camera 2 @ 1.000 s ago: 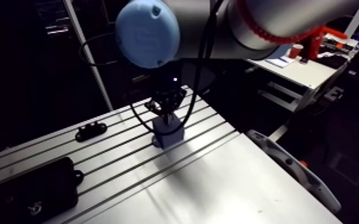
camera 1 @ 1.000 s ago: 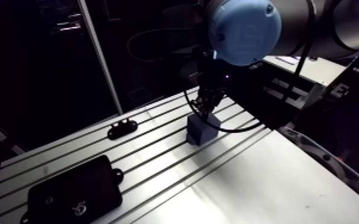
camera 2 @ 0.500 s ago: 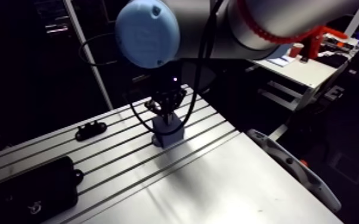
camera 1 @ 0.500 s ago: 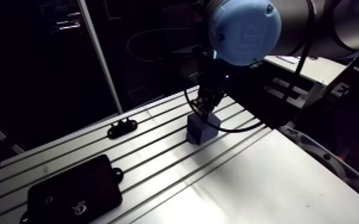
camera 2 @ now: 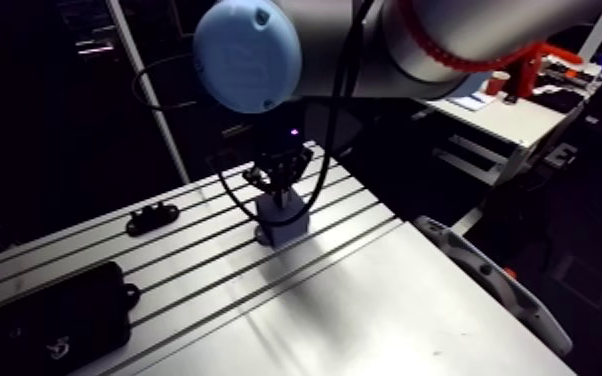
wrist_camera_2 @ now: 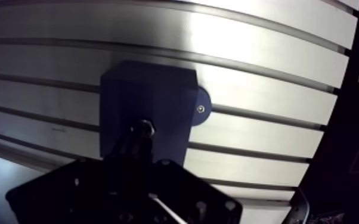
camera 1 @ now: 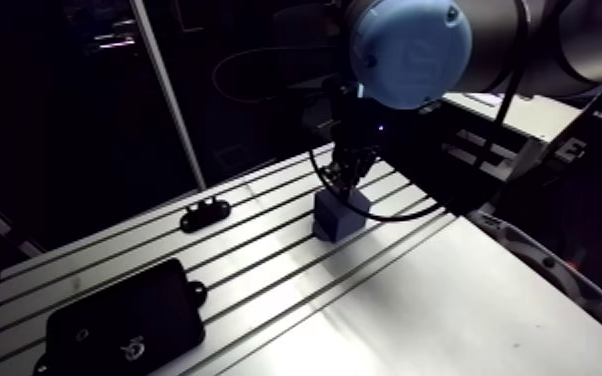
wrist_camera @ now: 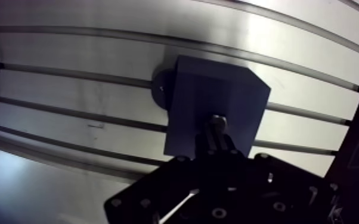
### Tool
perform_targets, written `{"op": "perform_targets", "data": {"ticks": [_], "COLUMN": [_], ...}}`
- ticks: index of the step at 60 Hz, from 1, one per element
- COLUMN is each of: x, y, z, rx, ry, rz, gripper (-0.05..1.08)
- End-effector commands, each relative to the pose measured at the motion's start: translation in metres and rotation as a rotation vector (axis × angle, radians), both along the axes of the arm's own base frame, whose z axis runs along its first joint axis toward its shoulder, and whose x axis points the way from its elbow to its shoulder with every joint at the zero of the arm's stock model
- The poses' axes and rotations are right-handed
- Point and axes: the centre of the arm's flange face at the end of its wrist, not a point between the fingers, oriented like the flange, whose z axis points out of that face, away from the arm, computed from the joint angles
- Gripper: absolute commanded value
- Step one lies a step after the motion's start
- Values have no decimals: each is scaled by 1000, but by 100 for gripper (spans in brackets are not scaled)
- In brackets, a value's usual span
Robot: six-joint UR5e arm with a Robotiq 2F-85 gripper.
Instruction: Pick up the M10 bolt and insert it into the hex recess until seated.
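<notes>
Wrist view: I am seeing the end effector (wrist_camera: 217,138) gripping the M10 bolt (wrist_camera: 217,123) over the blue block (wrist_camera: 217,89), and failing to make out the hex recess beneath

arm (camera 1: 565,40): your upper link fills the top of the arm view, with the blue joint cap (camera 1: 410,48) facing the camera.
wrist (camera 1: 357,125): yours hangs below the cap, pointing down.
gripper (wrist_camera: 217,140): your two fingers sit close together, pinching the bolt (wrist_camera: 217,122) at their tips.
</notes>
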Motion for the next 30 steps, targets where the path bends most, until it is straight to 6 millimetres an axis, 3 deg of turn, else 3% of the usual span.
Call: {"op": "perform_targets", "data": {"ticks": [1,30], "x": [-1,-2], "y": [0,-1], "z": [-2,-4], "rx": [-2,-5], "ry": [-2,-5], "rz": [1,4], "gripper": [106,106]}}
